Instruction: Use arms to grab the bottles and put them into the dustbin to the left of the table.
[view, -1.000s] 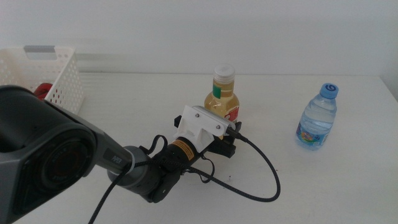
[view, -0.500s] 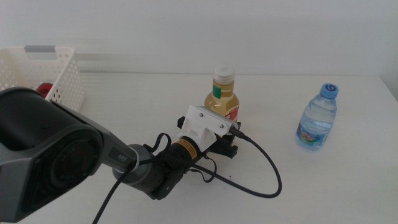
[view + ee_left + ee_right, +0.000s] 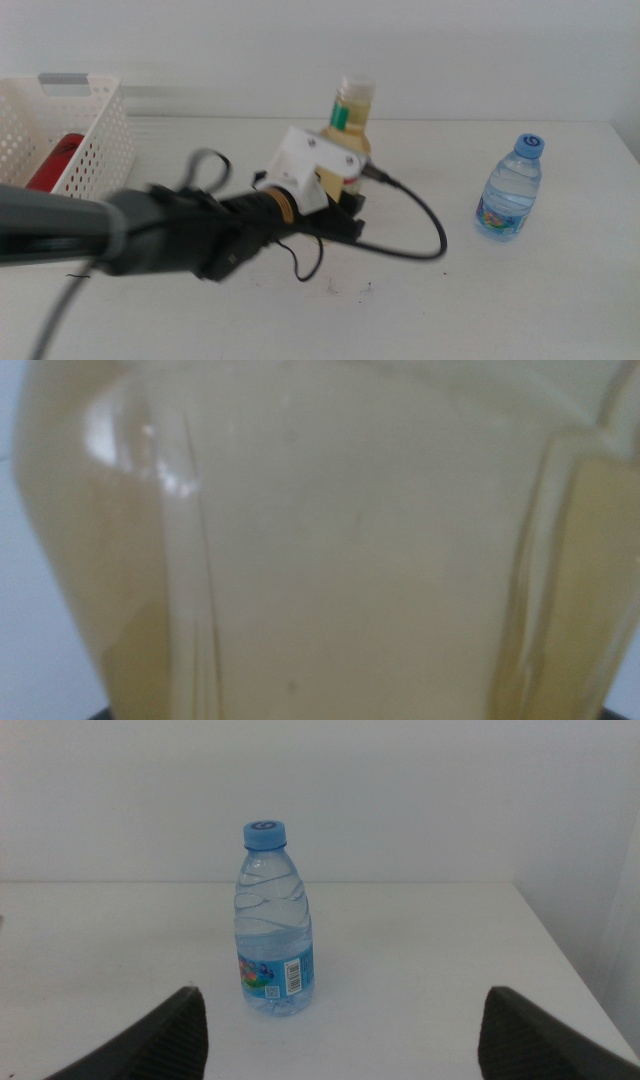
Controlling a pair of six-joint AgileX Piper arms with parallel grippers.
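One yellow juice bottle [image 3: 347, 135], full, heavy and slick, sits pinched in the left gripper [image 3: 340, 205] fingers; right gripper [image 3: 340, 1030] fingers wide.

No legible text anywhere, water bottle [image 3: 272, 920] label shows a barcode and colourful print too small to read, juice bottle [image 3: 345, 140] label blurred, its wording cannot be made out
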